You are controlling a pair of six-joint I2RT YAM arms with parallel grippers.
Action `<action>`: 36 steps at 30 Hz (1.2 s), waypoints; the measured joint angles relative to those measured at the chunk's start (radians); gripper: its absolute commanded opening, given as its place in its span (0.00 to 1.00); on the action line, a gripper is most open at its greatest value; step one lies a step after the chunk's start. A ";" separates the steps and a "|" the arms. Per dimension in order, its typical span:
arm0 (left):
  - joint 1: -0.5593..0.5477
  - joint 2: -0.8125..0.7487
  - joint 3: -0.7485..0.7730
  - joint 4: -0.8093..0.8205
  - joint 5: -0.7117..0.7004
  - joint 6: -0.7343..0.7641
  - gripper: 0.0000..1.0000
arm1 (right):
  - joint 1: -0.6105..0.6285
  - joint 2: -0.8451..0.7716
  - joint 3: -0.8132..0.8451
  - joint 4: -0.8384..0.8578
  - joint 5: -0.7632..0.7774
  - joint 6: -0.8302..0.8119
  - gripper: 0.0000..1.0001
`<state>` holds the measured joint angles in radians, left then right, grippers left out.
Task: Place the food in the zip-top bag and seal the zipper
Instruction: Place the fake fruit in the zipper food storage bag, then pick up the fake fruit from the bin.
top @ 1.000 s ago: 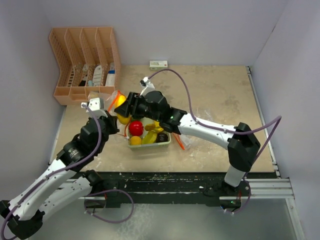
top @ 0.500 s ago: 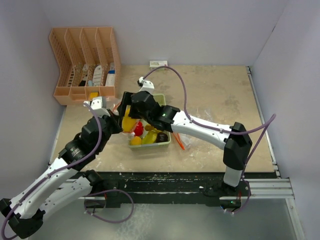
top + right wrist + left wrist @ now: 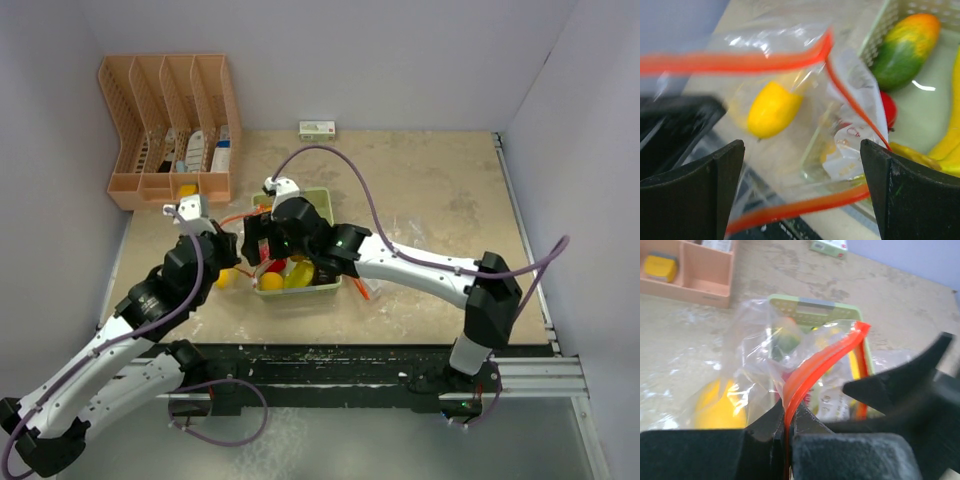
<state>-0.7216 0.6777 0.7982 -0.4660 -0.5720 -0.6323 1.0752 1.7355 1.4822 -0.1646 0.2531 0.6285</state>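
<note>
Showed, from above, a tan surface (image 3: 430, 190) walled in pale grey, with both arms reaching in to a pale green tray (image 3: 318, 194) left of centre. Had the left claw (image 3: 788, 426) pinched tight on the zipper (image 3: 826, 360), the orange-red strip running up and away from between its closed jaws. Showed the zip-top bag (image 3: 747, 335) as clear and crumpled, draped over the tray's left side and spilling onto the surface beside it. Held a yellow mango (image 3: 767, 110) inside the bag, lying outside the tray, just to its left. Had the right claw (image 3: 801, 145) spread wide, with its fingers (image 3: 690, 190) well apart on either side of the bag's mouth and gripping nothing. Could not tell whether either finger touched the plastic. Showed in the tray a green-red mango (image 3: 902, 50), a red apple (image 3: 888, 111), yellow bananas (image 3: 946, 132) and a small orange (image 3: 270, 282). Included a peach-coloured slotted organiser (image 3: 170, 110) in the back left corner and a small flat box (image 3: 317, 128) by the back wall.
</note>
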 measured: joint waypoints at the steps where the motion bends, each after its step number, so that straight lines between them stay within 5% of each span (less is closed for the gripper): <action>1: 0.000 0.004 0.007 -0.014 -0.013 0.000 0.00 | 0.000 -0.027 -0.032 0.023 -0.047 -0.023 1.00; 9: 0.000 0.052 0.077 -0.192 -0.164 -0.004 0.00 | 0.001 -0.327 -0.211 0.267 -0.353 -0.151 1.00; 15: -0.001 0.018 0.073 -0.246 -0.214 -0.024 0.00 | 0.003 -0.437 -0.229 0.341 -0.280 -0.149 0.99; 25: -0.001 -0.013 0.101 -0.349 -0.291 -0.048 0.00 | -0.023 -0.274 -0.221 0.040 0.071 -0.093 0.97; 36: -0.001 -0.039 0.093 -0.354 -0.299 -0.047 0.00 | -0.031 -0.028 -0.168 -0.127 0.126 -0.046 0.92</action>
<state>-0.7223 0.6392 0.8917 -0.8204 -0.8707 -0.6792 1.0439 1.7077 1.3144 -0.2913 0.3786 0.5823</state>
